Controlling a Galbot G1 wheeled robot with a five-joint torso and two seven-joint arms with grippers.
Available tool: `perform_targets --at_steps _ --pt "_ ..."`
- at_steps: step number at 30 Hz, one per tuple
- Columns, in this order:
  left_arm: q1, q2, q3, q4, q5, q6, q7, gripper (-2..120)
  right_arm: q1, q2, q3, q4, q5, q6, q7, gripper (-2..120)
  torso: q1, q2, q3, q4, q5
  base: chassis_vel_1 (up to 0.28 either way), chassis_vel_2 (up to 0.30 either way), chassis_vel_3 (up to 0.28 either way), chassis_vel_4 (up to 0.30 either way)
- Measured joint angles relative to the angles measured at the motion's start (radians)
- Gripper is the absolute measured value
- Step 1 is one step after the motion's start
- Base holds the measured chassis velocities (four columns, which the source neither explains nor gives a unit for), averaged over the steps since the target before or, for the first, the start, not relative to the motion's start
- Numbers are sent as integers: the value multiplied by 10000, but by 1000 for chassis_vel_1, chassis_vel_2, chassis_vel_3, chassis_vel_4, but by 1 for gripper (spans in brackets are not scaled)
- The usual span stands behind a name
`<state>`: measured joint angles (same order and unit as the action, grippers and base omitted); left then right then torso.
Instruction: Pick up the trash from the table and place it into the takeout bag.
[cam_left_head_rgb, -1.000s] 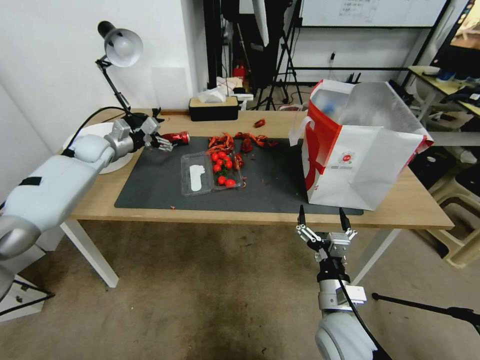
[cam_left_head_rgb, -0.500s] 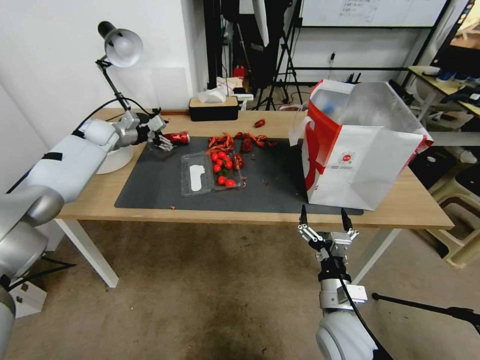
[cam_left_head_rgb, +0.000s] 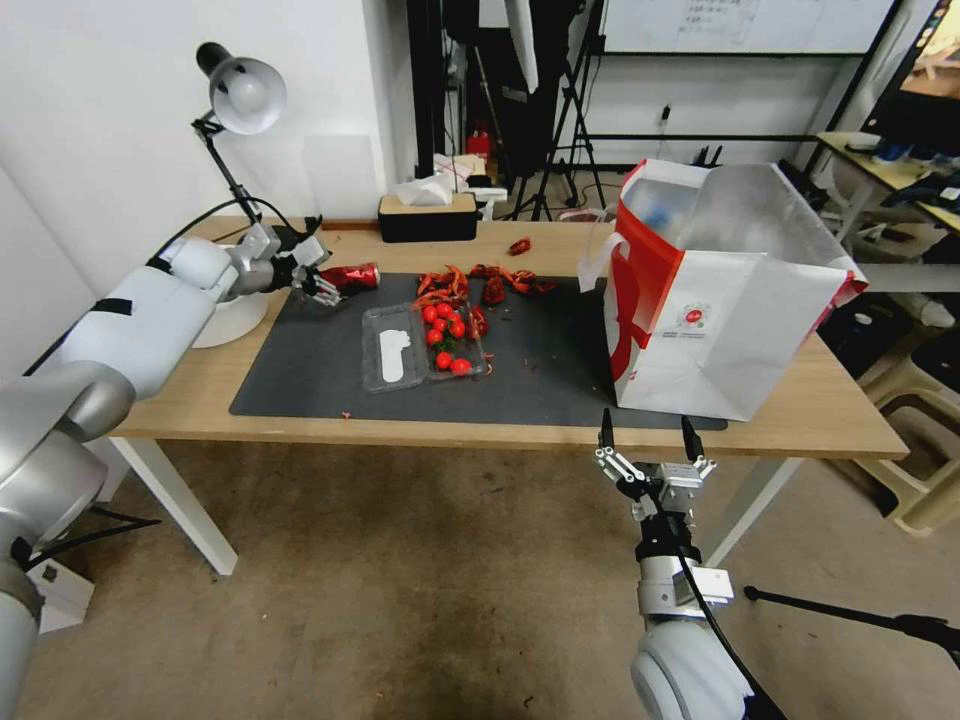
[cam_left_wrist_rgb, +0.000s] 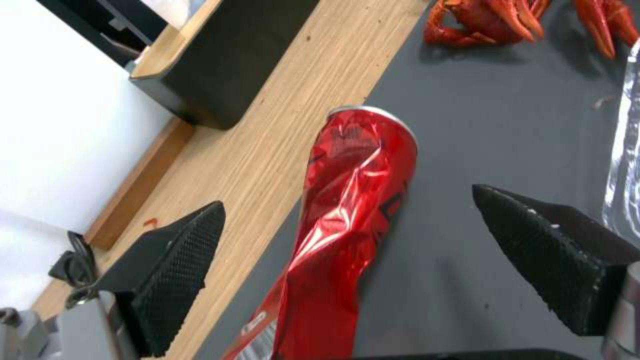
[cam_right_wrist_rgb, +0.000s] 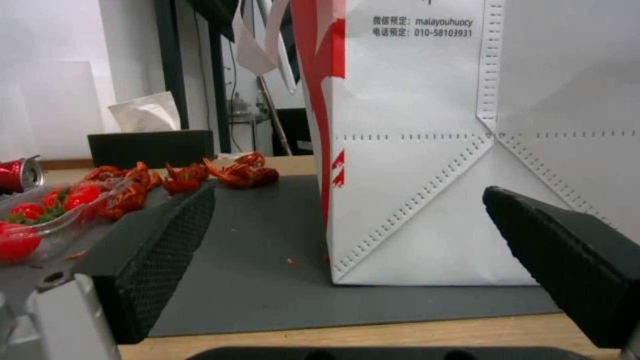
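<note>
A crushed red can (cam_left_head_rgb: 352, 277) (cam_left_wrist_rgb: 347, 215) lies on its side at the back left corner of the dark grey mat (cam_left_head_rgb: 330, 370), half over the table's (cam_left_head_rgb: 200, 390) bare wood. My left gripper (cam_left_head_rgb: 322, 286) (cam_left_wrist_rgb: 350, 240) is open, one finger on each side of the can, not touching it. Red crayfish shells (cam_left_head_rgb: 480, 283) and a clear tray of cherry tomatoes (cam_left_head_rgb: 425, 345) lie mid-mat. The takeout bag (cam_left_head_rgb: 720, 300) (cam_right_wrist_rgb: 467, 150) stands open on the right. My right gripper (cam_left_head_rgb: 646, 437) (cam_right_wrist_rgb: 347, 260) is held open just in front of the table's front edge, facing the bag.
A desk lamp (cam_left_head_rgb: 240, 95) on a black base (cam_left_head_rgb: 225, 315) stands behind my left arm. A black tissue box (cam_left_head_rgb: 427, 216) (cam_left_wrist_rgb: 220, 55) sits at the table's back edge. Tripods and other desks fill the room behind. Bare floor lies in front.
My left gripper has slid further along the can, so its open fingers now straddle it. The right arm has stayed where it was.
</note>
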<state>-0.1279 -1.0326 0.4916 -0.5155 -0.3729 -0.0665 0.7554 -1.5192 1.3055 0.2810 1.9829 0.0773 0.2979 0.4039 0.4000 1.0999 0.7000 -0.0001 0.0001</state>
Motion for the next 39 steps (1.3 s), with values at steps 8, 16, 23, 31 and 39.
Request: perform_targets --at_steps 8,16,23,31,39 --pt "-53 -312 174 313 22 125 -52 83 -8 -39 55 0 21 17 26 100 0 0 0 1 0 0 0 0 0" --pt "-126 -478 180 660 223 109 -110 55 -36 -35 64 2 24 40 38 99 0 0 0 2 0 0 0 0 0" --pt "-138 -526 180 725 403 72 -164 46 -29 -28 60 -30 25 48 43 99 0 0 0 1 0 0 0 0 0" --pt "-99 -534 147 783 565 -100 -260 27 -10 -43 61 -42 24 52 49 99 -1 3 -1 1 0 0 0 0 0" --pt "-51 -519 71 787 620 -240 -288 11 -1 -28 57 -57 24 53 54 99 0 2 0 2 -1 0 0 0 0"
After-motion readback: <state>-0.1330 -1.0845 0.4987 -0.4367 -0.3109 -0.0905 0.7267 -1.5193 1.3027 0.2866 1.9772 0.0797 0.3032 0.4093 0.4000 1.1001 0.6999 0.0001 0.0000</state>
